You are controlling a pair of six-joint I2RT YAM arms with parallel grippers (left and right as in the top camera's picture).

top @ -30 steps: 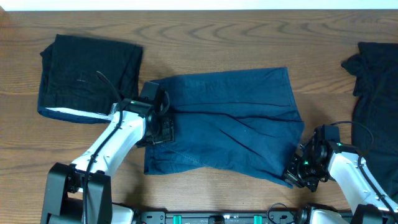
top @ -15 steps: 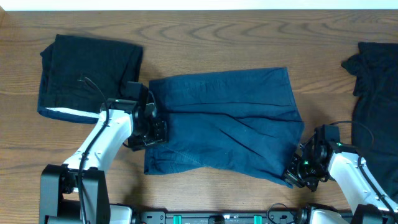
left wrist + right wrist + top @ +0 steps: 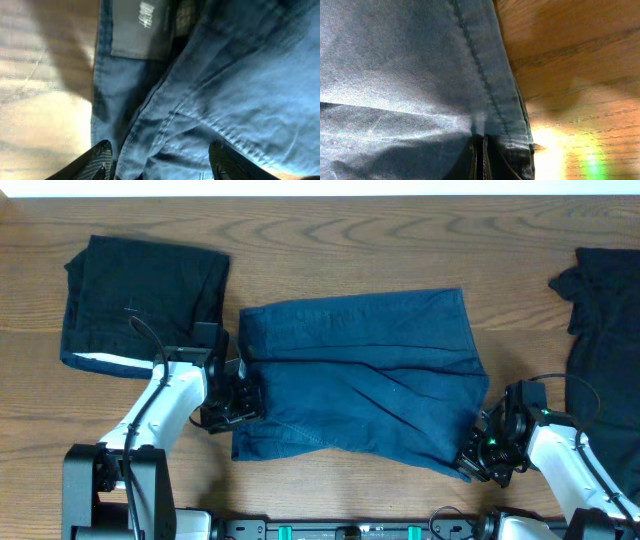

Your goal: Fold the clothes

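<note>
Claws differ here: the left claw (image 3: 243,396) sits at the left edge of the navy garment (image 3: 370,370). In the left wrist view its fingers (image 3: 102,157) stand well apart, released, with the garment's seamed edge and a pale sewn-in label (image 3: 137,30) lying just ahead of them and nothing pinched. The right claw (image 3: 474,460) is at the lower right corner of the same garment. In the right wrist view it is clenched tight on the hem, with creases running down into the closed tips. The navy garment lies in the middle of the worktop (image 3: 400,240), spread broadly. One layer is lapped across it on a slant and its lower edge is uneven, so it looks to be partway through folding at most. At the far left a black piece (image 3: 140,300) with a white edge showing along its near side lies as a compact, squared bundle, which I take to be finished. At the right border a black garment (image 3: 605,320) lies rumpled and partly out of view, apparently untouched. By this reading one item is done, one is in hand, and at least one remains.
</note>
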